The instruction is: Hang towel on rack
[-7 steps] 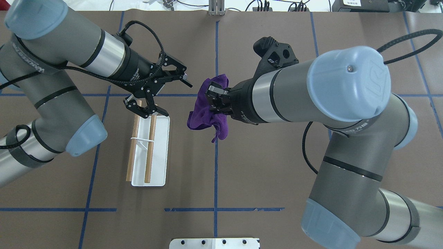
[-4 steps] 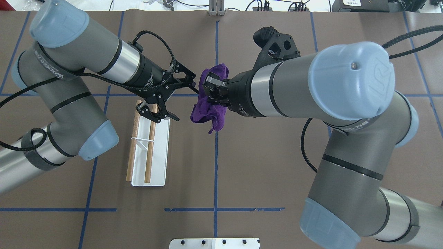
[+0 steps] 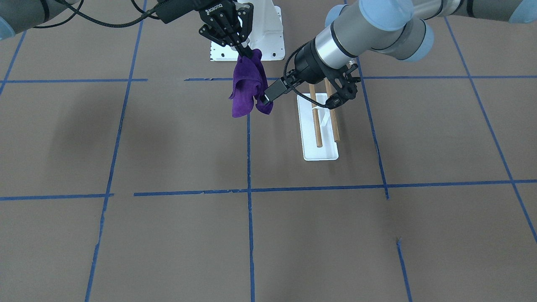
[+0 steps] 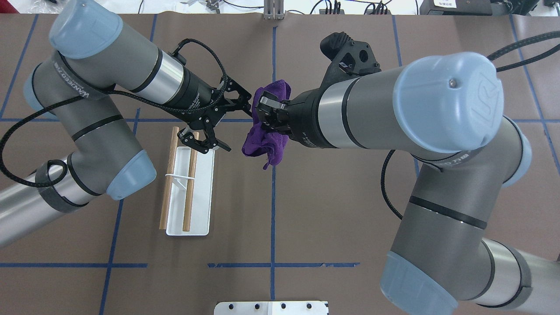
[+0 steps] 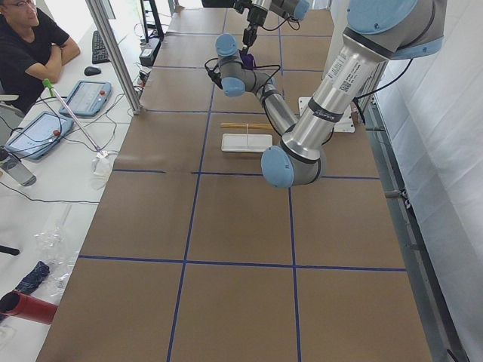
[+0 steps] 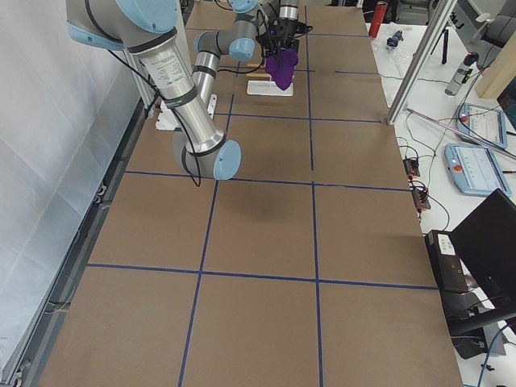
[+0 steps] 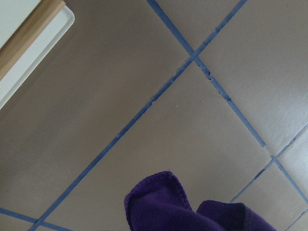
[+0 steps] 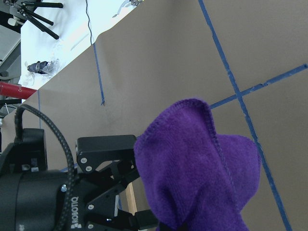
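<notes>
My right gripper [image 4: 259,119] is shut on the top of a purple towel [image 4: 267,141], which hangs bunched above the table; it also shows in the front view [image 3: 247,53], with the towel [image 3: 247,90] dangling. My left gripper [image 4: 238,130] is open just left of the towel, and in the front view one fingertip [image 3: 268,95] is at the towel's lower edge. The rack [image 4: 189,188], two wooden dowels over a flat white base, stands below and behind the left gripper. The left wrist view shows the towel [image 7: 192,211] at its bottom edge.
A white bolted pedestal [image 3: 268,42] stands at the robot's side of the table, behind the towel. Blue tape lines [image 4: 273,210] cross the brown table. An operator [image 5: 30,45] sits past the far edge with tablets beside him.
My left arm has moved slightly right and down, keeping its open gripper beside the towel. My right gripper has moved slightly, still holding the towel.
</notes>
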Robot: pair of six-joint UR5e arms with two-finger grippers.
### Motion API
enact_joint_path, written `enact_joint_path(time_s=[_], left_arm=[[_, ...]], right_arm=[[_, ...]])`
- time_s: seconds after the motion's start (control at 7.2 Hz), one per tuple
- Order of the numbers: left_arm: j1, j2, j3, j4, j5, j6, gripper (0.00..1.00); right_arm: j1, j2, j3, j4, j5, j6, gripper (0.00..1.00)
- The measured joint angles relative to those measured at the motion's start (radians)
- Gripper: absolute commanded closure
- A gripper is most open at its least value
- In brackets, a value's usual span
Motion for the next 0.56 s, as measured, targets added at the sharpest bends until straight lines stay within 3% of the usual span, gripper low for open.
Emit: enact_joint_path(time_s=[0.56], left_arm=[[0.0, -0.007, 0.016, 0.001, -0.001, 0.007, 0.19]], right_arm=[[-0.006, -0.011, 0.005, 0.003, -0.001, -0.059, 1.0]])
